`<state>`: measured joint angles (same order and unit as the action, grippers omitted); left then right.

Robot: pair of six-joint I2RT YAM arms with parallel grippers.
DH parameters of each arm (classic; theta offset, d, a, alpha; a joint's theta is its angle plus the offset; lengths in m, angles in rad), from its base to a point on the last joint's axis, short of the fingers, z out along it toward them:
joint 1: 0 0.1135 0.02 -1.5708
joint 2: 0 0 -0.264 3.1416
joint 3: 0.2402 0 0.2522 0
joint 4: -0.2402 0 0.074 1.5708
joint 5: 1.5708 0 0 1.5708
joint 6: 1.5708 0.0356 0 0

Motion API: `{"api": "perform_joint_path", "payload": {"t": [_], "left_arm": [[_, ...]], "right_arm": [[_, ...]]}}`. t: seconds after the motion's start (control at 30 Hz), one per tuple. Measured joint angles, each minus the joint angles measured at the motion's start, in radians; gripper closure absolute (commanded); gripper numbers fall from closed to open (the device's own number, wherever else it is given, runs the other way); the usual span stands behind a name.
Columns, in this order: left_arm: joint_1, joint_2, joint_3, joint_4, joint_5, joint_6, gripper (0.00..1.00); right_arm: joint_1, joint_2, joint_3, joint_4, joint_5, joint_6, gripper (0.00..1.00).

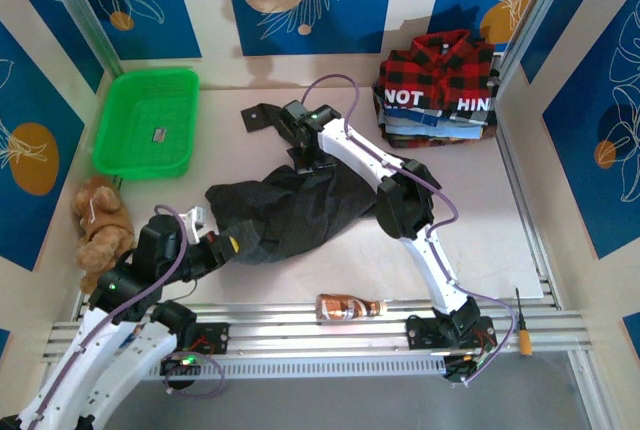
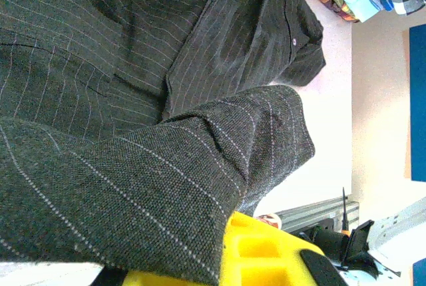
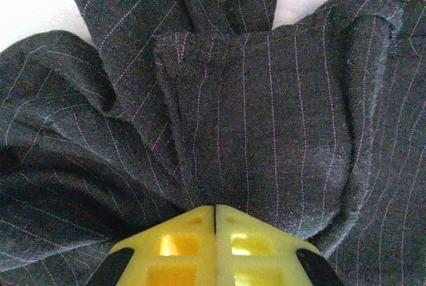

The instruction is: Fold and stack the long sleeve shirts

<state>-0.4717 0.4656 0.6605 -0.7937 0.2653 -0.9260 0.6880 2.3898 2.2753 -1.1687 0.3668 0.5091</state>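
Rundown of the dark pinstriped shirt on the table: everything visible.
The dark charcoal pinstriped cloth shirt lies crumpled and unfolded on the pale tabletop, bunched not flat. Fine weave, thin light stripes; a small button shows in the left wrist view. The right hand is shut on a gathered fold at its far edge; the left hand pinches its near-left end, cloth draped over a yellow finger.

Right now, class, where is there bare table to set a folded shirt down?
Free: the bare table right of the charcoal shirt, on the near side of the folded stack. Crowded: the left, with green basket and teddy bear.
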Motion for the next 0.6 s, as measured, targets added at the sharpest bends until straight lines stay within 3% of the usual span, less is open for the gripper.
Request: {"api": "perform_joint_path", "payload": {"t": [0.17,0.6], "left_arm": [[0.000,0.000,-0.002,-0.002,0.000,0.000,0.98],[0.000,-0.015,-0.021,-0.014,-0.006,0.000,0.98]], "right_arm": [[0.000,-0.034,-0.011,0.001,0.008,-0.001,1.00],[-0.006,-0.289,-0.147,0.016,0.035,0.019,1.00]]}}
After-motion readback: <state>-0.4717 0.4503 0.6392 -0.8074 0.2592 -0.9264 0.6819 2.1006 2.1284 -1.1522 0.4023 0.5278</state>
